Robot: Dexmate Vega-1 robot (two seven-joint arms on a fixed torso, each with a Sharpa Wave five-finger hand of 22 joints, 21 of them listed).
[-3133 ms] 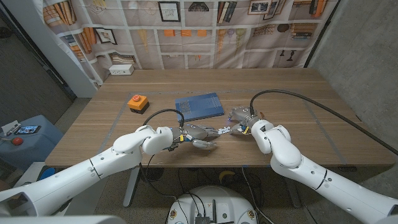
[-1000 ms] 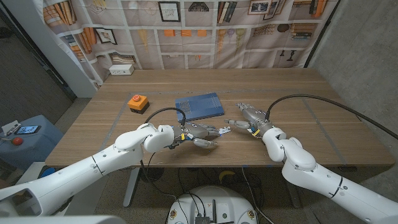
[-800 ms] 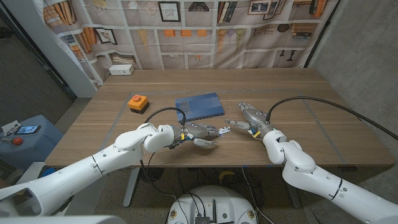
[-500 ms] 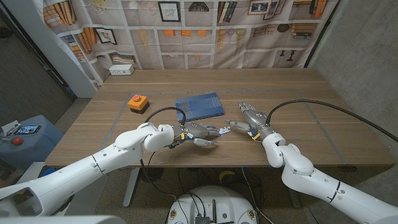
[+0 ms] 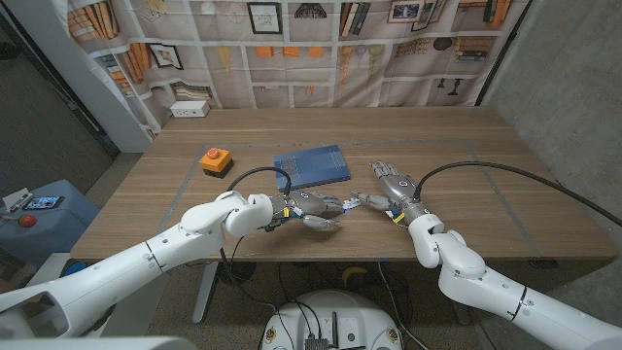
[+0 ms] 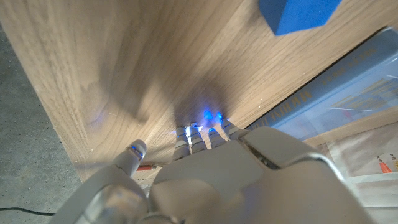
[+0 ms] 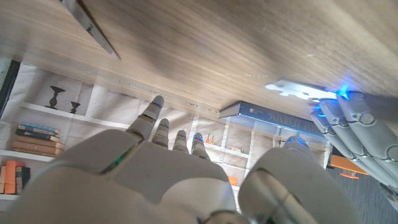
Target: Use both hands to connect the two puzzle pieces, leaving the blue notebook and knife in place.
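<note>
Lying between both hands on the wooden table (image 5: 486,194), just near of the blue notebook (image 5: 311,165): pale flat puzzle pieces (image 5: 356,202). Touching them from the left, left hand (image 5: 316,207), fingers extended; grip not discernible. Hovering just right, right hand (image 5: 391,183), fingers spread, holding nothing.

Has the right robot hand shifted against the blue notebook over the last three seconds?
Yes. The right robot hand has drawn back slightly rightward, away from the blue notebook.

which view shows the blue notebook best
The head view: the whole blue notebook lies in sight on the table, beyond both hands. The left wrist view catches its long lettered spine; the right wrist view shows its edge side-on.
</note>
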